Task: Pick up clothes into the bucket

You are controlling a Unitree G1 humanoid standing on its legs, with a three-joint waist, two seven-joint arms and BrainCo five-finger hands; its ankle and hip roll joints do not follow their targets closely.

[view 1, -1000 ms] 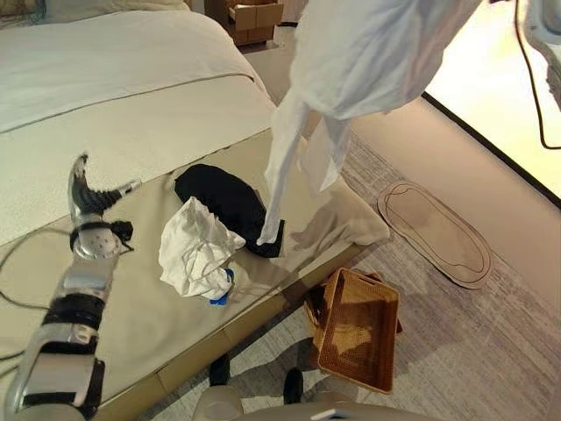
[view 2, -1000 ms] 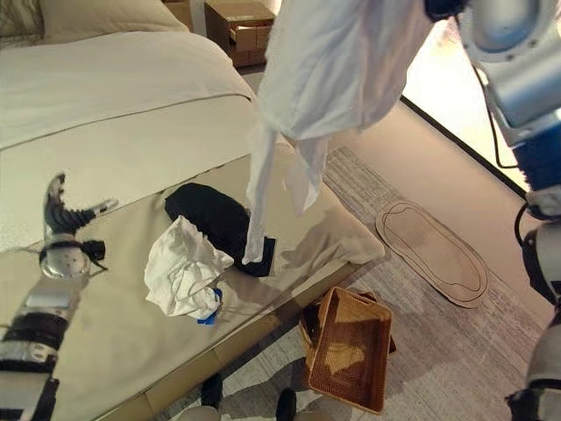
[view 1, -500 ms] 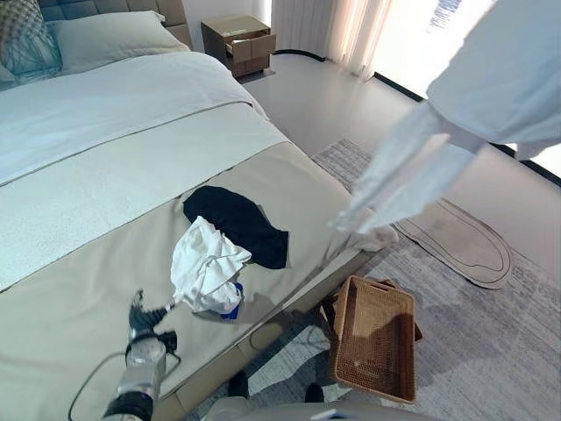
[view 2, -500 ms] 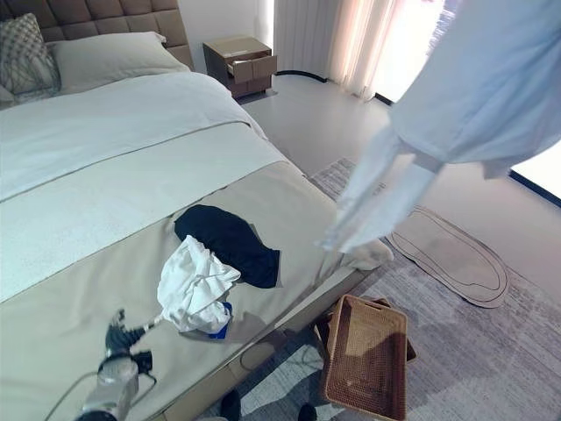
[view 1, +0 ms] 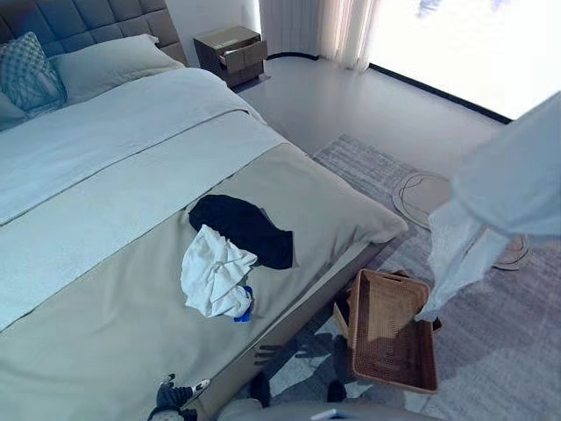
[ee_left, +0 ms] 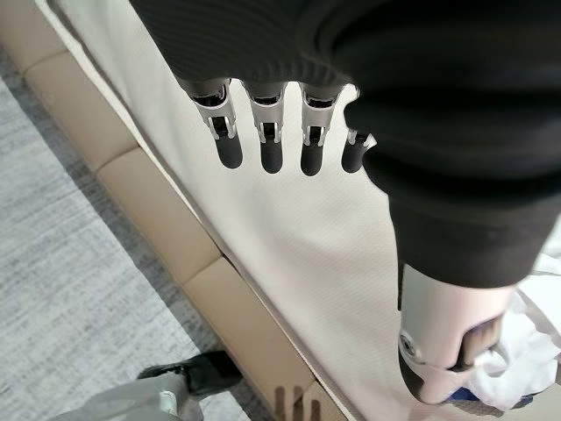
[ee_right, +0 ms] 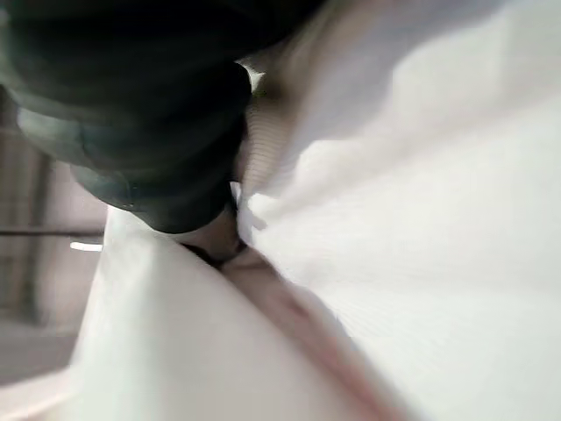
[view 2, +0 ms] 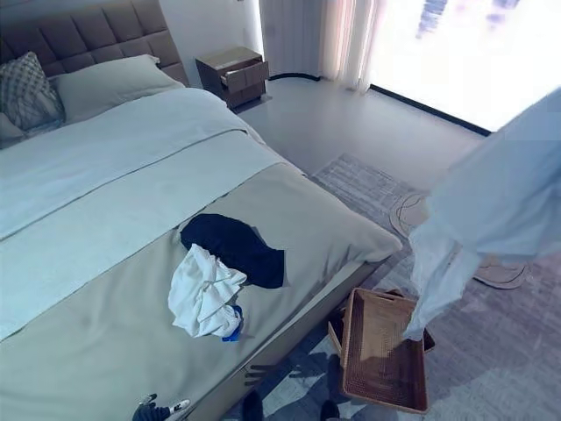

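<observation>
1. White shirt (view 1: 504,197) hangs in air, its sleeve end dangling over wicker basket (view 1: 390,331) w/ far rim.
2. Right hand (ee_right: 166,132) buried in shirt cloth; it grips the shirt.
3. Basket on rug beside bed (view 1: 114,202); white garment (view 1: 215,281) & black garment (view 1: 241,228) lie touching on bed.
4. Left hand (ee_left: 272,132) over bed edge, fingers straight, holding nothing.

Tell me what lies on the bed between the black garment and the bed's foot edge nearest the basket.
Only bare beige bedspread lies between the black garment and that edge above the wicker basket, as the left eye view shows.
</observation>
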